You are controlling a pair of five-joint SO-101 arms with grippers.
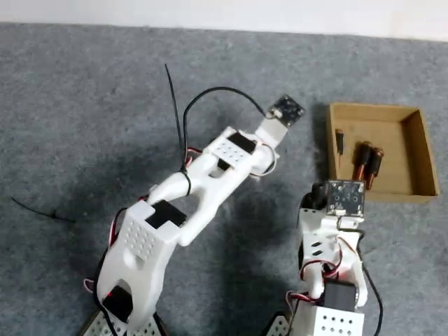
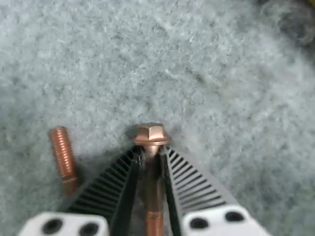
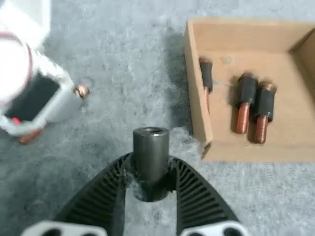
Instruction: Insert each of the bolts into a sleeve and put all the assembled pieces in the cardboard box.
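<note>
Left gripper (image 2: 151,153) clamped on a bolt (image 2: 152,134), its hex head projecting past the fingertips. Right gripper (image 3: 150,169) clasps a dark sleeve (image 3: 150,147), open end outward, near the cardboard box (image 3: 196,93).

— Where is there room?
— The mat (image 1: 84,105) lies open far and left, with a thin black tie (image 1: 35,208) on it. The box's (image 1: 395,150) right half is bare.
— What's in the way?
— The left arm (image 1: 203,175) slants across the middle, its tip near the box's left wall. A loose bolt (image 2: 63,160) lies just beside its gripper (image 2: 151,150). Three sleeved bolts (image 1: 362,162) crowd the box's left half. The right arm (image 1: 329,238) stands at its near wall.
</note>
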